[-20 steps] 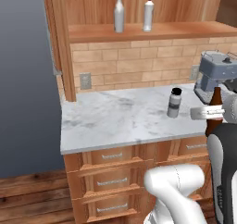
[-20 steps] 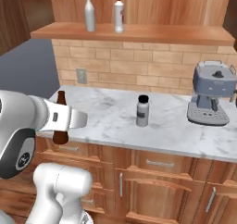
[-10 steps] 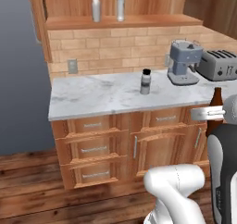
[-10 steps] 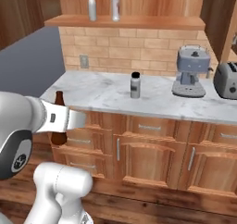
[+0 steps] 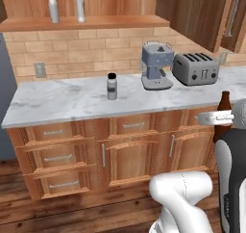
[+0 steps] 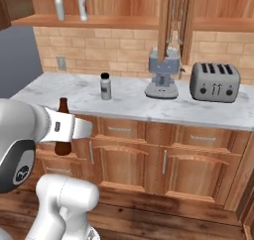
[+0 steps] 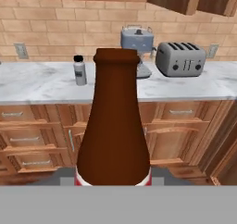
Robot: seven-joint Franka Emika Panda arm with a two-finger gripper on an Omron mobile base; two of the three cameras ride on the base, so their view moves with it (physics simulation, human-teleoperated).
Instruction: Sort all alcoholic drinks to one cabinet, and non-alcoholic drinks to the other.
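Observation:
My gripper [image 5: 222, 118] [image 6: 62, 130] is shut on the small dark brown cola-like bottle [image 5: 223, 112] [image 6: 62, 126] [image 7: 115, 126] and holds it upright in front of the lower cabinets, well short of the counter. In the hand view the bottle stands close before the camera, with a red label edge at its base, and hides the fingers. The silver-grey wine-shaped bottle [image 5: 53, 6] [image 6: 59, 4] and the white red-capped bottle [image 5: 80, 6] [image 6: 82, 5] stand side by side on the shelf of the left wall cabinet [image 5: 115, 21] [image 6: 114, 21]. The second wall cabinet [image 5: 197, 13] [image 6: 223, 6] hangs at the upper right.
On the marble counter [image 5: 62, 102] [image 6: 129, 97] stand a short grey black-capped bottle [image 5: 112, 86] [image 6: 105, 86], a blue-grey coffee machine [image 5: 156, 66] [image 6: 162, 75] and a toaster [image 5: 195, 68] [image 6: 215, 82]. Wooden drawers and doors [image 5: 120, 150] run below it. A cabinet door edge [image 6: 171, 16] hangs above the coffee machine.
The whole picture has shifted: the base has driven back and to the right, so the counter looks farther off and the toaster has come into view. The bottle stays in my gripper.

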